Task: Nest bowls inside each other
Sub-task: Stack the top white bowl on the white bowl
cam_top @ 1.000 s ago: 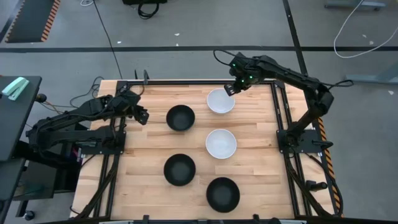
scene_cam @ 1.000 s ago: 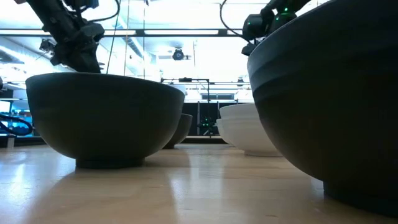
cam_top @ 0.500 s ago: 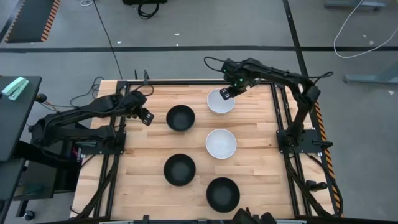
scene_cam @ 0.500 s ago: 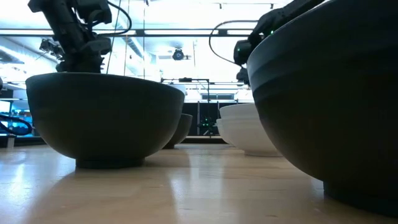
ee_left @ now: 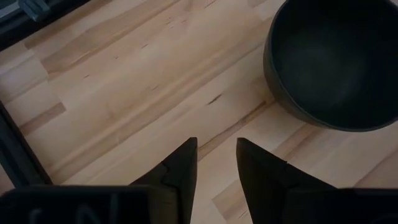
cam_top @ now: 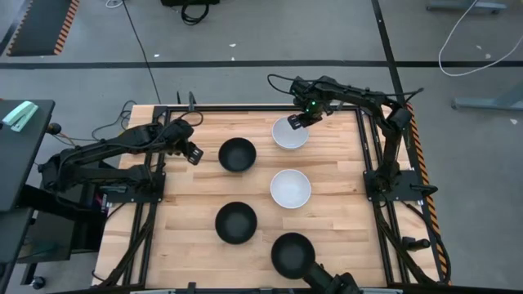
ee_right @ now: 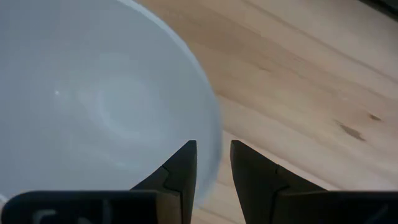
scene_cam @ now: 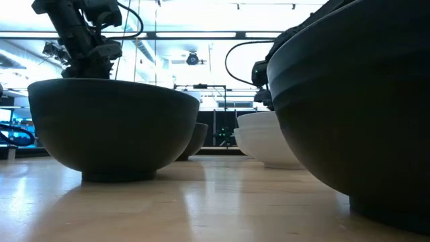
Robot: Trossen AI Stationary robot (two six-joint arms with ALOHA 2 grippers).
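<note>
Table (cam_top: 188, 196) of pale wood carries five separate bowls with no readable writing: black bowls (cam_top: 237, 153) (cam_top: 235, 222) (cam_top: 292, 253) and white bowls (cam_top: 290, 189) (cam_top: 288, 135). Right gripper (ee_right: 209, 163) straddles the far white bowl's rim (ee_right: 211, 124), narrowly parted; left gripper (ee_left: 216, 167), slightly parted, hangs empty beside the far black bowl (ee_left: 336, 62).

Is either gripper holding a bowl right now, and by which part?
Neither. The right gripper straddles the far white bowl's rim, jaws not yet closed. The left gripper is beside a black bowl.
</note>
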